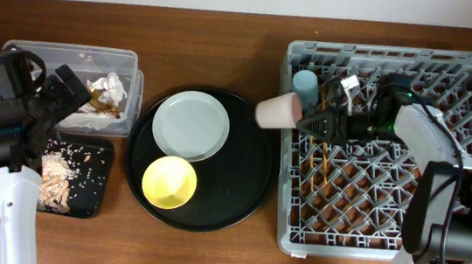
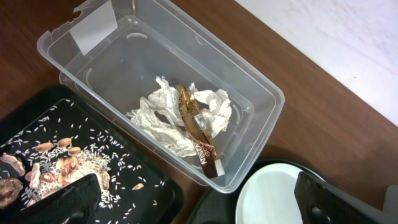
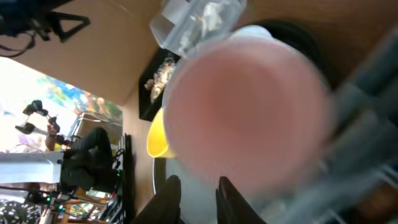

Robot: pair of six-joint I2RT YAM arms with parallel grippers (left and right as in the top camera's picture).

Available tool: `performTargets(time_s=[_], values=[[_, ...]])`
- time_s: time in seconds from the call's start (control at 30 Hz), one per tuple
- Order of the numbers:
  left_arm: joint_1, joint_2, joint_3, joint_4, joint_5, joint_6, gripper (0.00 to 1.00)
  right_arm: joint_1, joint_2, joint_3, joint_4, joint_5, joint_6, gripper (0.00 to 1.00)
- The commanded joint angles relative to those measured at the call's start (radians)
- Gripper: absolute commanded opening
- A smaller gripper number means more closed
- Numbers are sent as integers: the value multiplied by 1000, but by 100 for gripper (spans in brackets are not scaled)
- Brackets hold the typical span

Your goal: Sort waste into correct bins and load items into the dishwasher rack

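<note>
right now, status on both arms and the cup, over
Left gripper open by clear box. Right gripper part open by pink cup at left edge of rack. Blue cup close beside it.

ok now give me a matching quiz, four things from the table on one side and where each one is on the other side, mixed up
Things:
1. pink cup
2. blue cup
3. yellow bowl
4. gold foil wrapper

Places:
A. on the round black tray
B. in the clear box
C. just off the right gripper's fingertips
D. in the dishwasher rack

Pairs: 1-C, 2-D, 3-A, 4-B
</note>
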Motion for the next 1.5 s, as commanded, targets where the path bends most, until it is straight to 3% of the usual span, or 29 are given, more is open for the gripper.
performTargets(time_s=[0.0, 0.3, 0.43, 0.53, 0.7, 0.97, 1.0, 1.07, 1.13, 1.17, 1.47], values=[[5, -5, 11, 1, 7, -3, 99, -40, 6, -4, -37, 69, -15, 22], [5, -5, 11, 1, 7, -3, 99, -77, -39, 26, -152, 142, 3, 12], [5, -5, 11, 1, 7, -3, 99, 5, -108, 126, -138, 341, 206, 12], [5, -5, 11, 1, 7, -3, 99, 165, -157, 272, -132, 675, 377, 12], [5, -5, 11, 1, 7, -3, 99, 486, -168, 417, -135, 1042, 490, 17], [5, -5, 11, 1, 7, -3, 99, 828, -154, 391, -293, 1246, 628, 31], [5, -5, 11, 1, 7, -3, 99, 856, -154, 382, -308, 1245, 693, 32], [5, -5, 11, 1, 7, -3, 99, 906, -154, 360, -309, 1207, 931, 53], [5, -5, 11, 1, 7, -3, 99, 932, -154, 333, -307, 1178, 1071, 53], [5, -5, 11, 1, 7, -3, 99, 952, -154, 291, -294, 1178, 1210, 53], [5, -5, 11, 1, 7, -3, 99, 996, -154, -49, -21, 1243, 1760, 54]])
